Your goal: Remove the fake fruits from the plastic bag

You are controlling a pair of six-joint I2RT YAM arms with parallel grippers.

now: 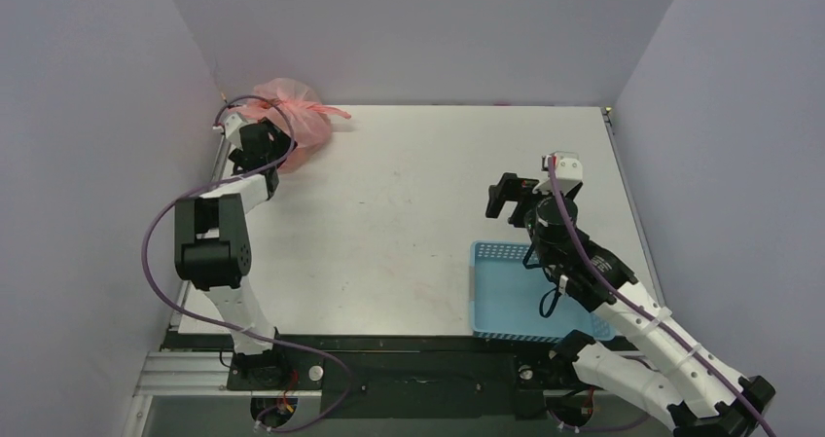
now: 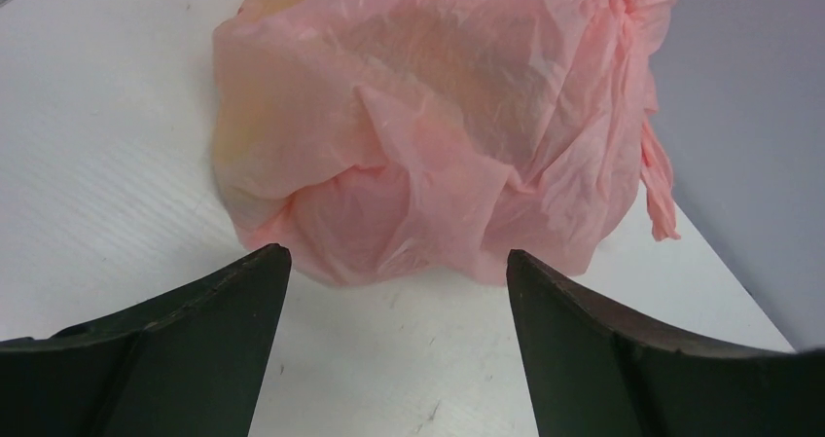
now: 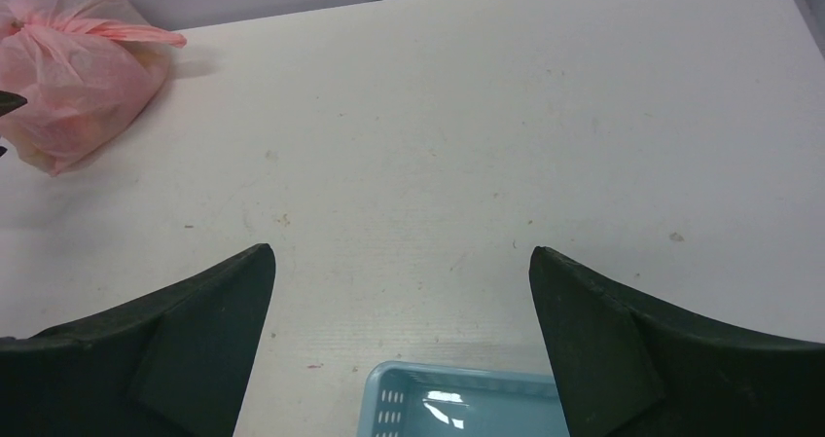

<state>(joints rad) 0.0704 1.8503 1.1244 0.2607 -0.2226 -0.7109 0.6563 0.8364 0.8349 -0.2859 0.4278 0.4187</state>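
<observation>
The crinkly translucent pink plastic bag (image 1: 292, 118) sits bunched and full in the far left corner of the white desk (image 1: 409, 184), its top gathered into a knot-like twist with a handle trailing to the right. No fake fruits lie out on the desk; through the film the left wrist view shows only a faint yellowish patch (image 2: 238, 130), too vague to name. The left pincer (image 2: 399, 262) hovers just in front of the bag with its jaws wide apart, not touching it. The right pincer (image 1: 506, 196), also spread wide and empty, hangs well apart, above the far edge of the blue perforated plastic basket (image 1: 506, 306). By my reading the task has barely begun: the bag remains to be opened and every fruit taken out.
</observation>
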